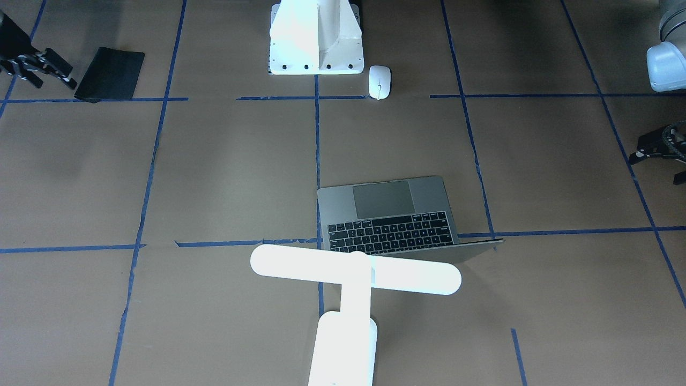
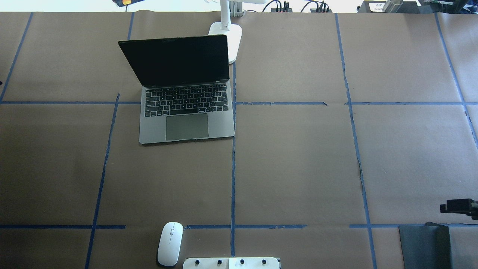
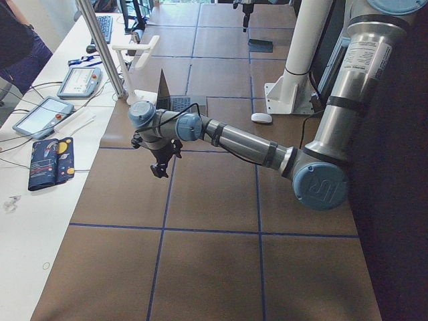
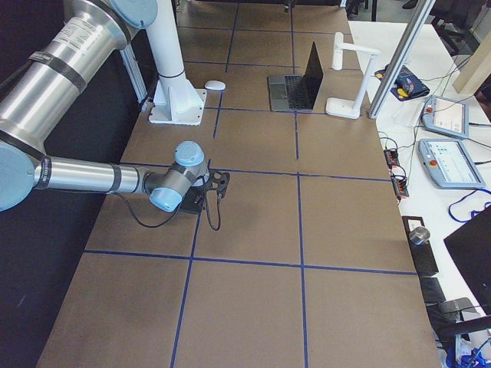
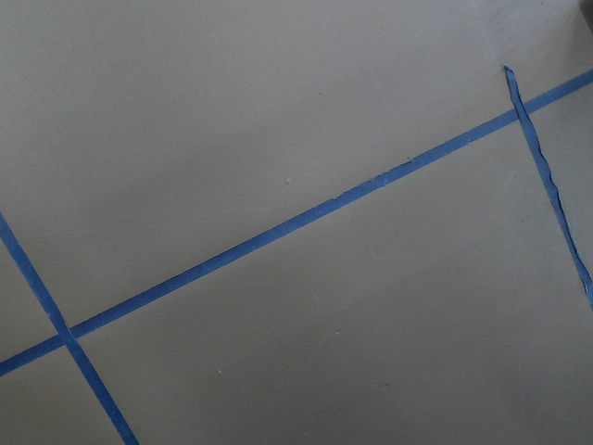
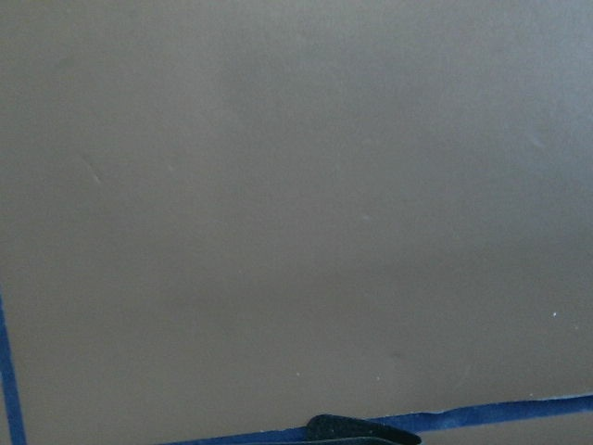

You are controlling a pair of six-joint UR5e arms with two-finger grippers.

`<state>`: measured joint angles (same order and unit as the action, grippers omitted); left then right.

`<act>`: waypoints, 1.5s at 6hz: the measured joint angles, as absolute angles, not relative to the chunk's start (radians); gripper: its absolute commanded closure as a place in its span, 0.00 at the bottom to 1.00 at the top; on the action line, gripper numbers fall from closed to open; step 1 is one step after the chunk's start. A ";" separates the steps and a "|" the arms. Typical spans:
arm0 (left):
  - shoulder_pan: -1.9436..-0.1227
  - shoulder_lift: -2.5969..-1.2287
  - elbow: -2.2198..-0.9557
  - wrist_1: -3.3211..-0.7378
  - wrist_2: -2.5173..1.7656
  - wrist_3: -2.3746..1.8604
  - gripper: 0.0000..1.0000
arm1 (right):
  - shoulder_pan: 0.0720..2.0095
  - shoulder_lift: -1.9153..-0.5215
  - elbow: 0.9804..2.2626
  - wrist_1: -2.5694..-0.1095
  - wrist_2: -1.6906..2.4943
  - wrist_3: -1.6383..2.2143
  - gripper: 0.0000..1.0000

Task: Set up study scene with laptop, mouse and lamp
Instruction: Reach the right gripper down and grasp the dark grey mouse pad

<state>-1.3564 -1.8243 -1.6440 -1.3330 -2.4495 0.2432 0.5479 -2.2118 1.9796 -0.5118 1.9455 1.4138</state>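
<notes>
My laptop [image 2: 186, 127] stands open at eleven o'clock on the counter [image 2: 298, 168], with the lamp [image 2: 229, 37] just behind it. I judge both placed. The mouse [image 2: 170, 243] at six awaits moving. My left tool [image 1: 656, 150] and right tool [image 1: 40, 67] are open.

- The table [image 2: 298, 168] is covered in brown paper, marked into squares by blue tape.
- The laptop [image 2: 186, 123] sits open on the robot's left half.
- The lamp [image 1: 356, 279] stands just behind the laptop's screen.
- The mouse [image 2: 170, 243] lies just beside the white pedestal [image 2: 231, 263].
- A black mat [image 2: 424, 246] lies flat, far right.
</notes>
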 measured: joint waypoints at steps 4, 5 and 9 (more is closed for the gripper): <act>-1.360 -1.805 -1.665 -1.334 -2.465 0.234 0.00 | 0.200 -2.220 1.855 -0.353 1.663 1.611 0.35; -1.360 -1.798 -1.670 -1.334 -2.465 0.232 0.00 | 0.184 -2.221 1.845 -0.347 1.654 1.617 0.79; -1.359 -1.795 -1.674 -1.335 -2.465 0.232 0.00 | 0.180 -2.222 1.846 -0.301 1.652 1.621 1.00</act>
<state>-1.3594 -1.7948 -1.6735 -1.3345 -2.4651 0.2316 0.1796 -2.2224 1.8457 -0.3009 1.6521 1.6214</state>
